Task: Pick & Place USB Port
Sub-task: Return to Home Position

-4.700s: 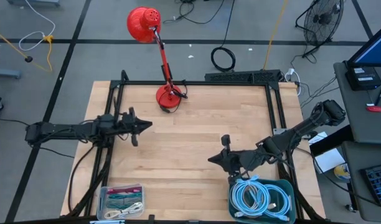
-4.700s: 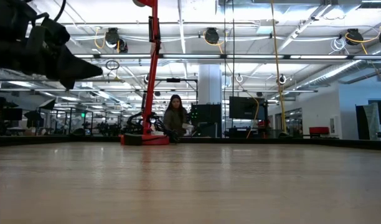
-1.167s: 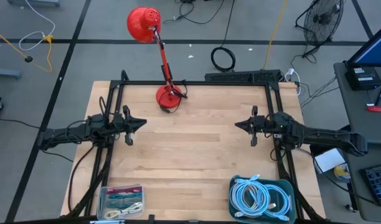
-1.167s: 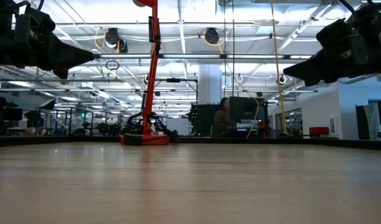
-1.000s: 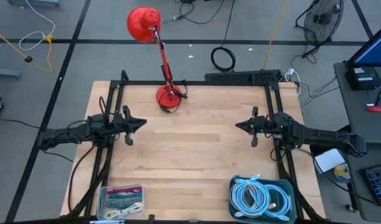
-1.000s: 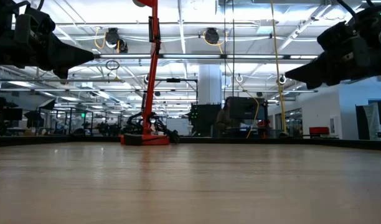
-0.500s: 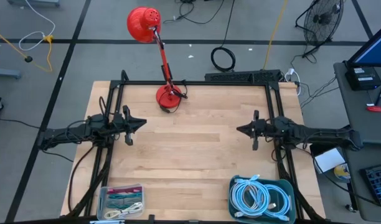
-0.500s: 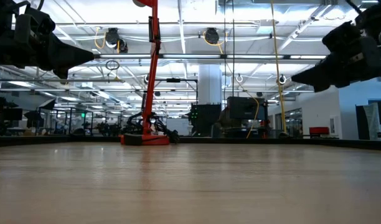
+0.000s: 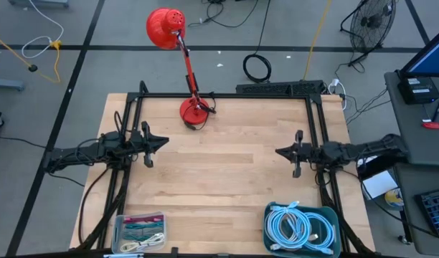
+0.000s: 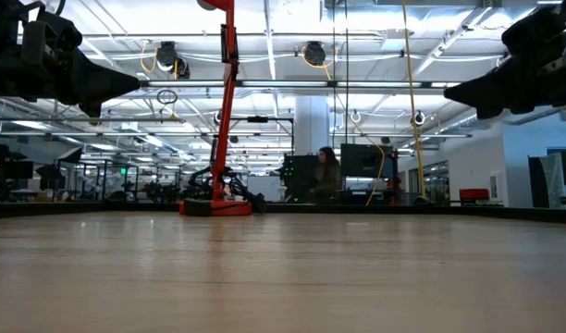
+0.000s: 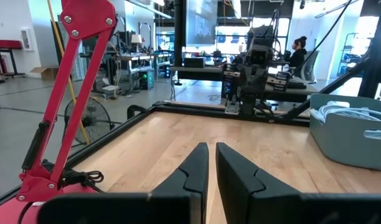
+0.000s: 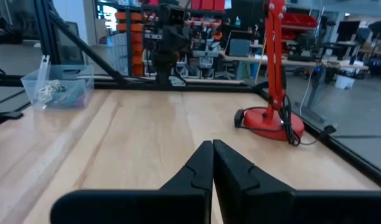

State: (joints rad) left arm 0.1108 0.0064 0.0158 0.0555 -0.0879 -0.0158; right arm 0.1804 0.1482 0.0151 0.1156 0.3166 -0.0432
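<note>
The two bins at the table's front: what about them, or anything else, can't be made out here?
Clear bin, right wrist view: too small; its cables are one tangle.
Blue bin, left wrist view: cut off by the picture edge; its wall hides most cables.
Low view: neither bin shows.
Left gripper and right gripper, low view: arms cut off by the side edges.
Person, low view: too far to tell more.

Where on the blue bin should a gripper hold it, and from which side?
On the blue bin, probably its far wall, facing the middle of the table, from above with one jaw inside, one outside. The rim stands upright and open; the coiled cables leave a little room there.
</note>
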